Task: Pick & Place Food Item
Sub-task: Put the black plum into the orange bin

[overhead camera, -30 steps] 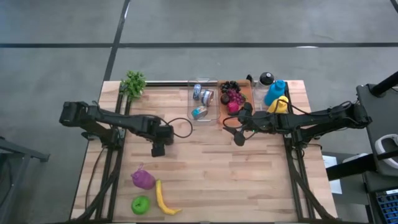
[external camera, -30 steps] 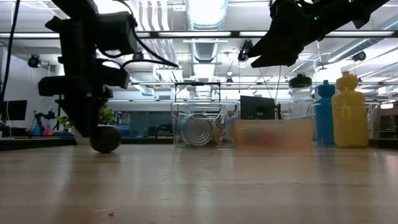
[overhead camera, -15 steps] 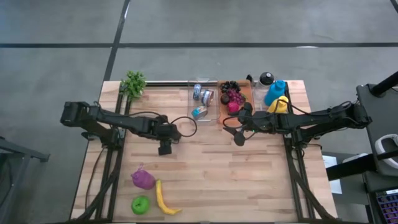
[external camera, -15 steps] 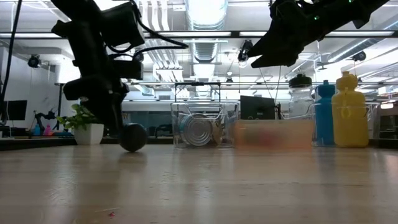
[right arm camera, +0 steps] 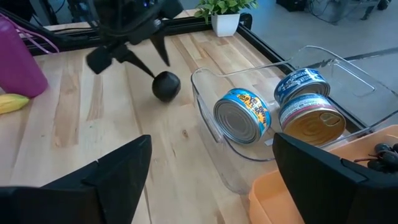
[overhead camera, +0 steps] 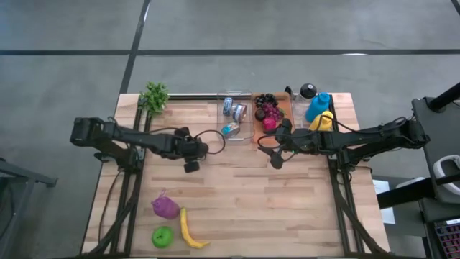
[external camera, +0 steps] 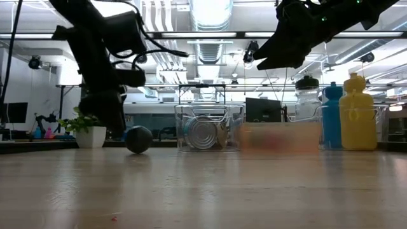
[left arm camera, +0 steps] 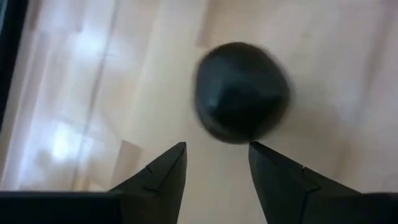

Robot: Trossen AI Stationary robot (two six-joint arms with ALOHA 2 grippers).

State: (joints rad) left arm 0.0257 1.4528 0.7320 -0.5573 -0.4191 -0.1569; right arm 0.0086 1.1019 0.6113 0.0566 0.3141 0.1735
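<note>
I hold the left claw (overhead camera: 191,164) low over the counter (overhead camera: 237,208), left of the middle of its width and closer to the far edge than the near one, with the dark round food item (overhead camera: 191,167) directly ahead of its fingertips (left arm camera: 168,163). From the left wrist view the fingers stand part-open with bare wood between them, and the item lies just beyond the tips, not between them; I judge it to be resting free on the counter, not gripped. The clear bin (overhead camera: 236,115) of cans (right arm camera: 244,116) sits at the far edge, just beside the item on its far right side, and the orange tray (overhead camera: 284,108) of dark and red fruit adjoins it, so I read this position as a staging point for a delivery toward those containers. The item is matte black, roughly spherical, slightly flattened, smooth. The right claw (overhead camera: 277,160) waits spread wide, raised near the orange tray. A purple item (overhead camera: 165,207), a banana (overhead camera: 188,230) and a green fruit (overhead camera: 162,236) lie at the near left corner.
</note>
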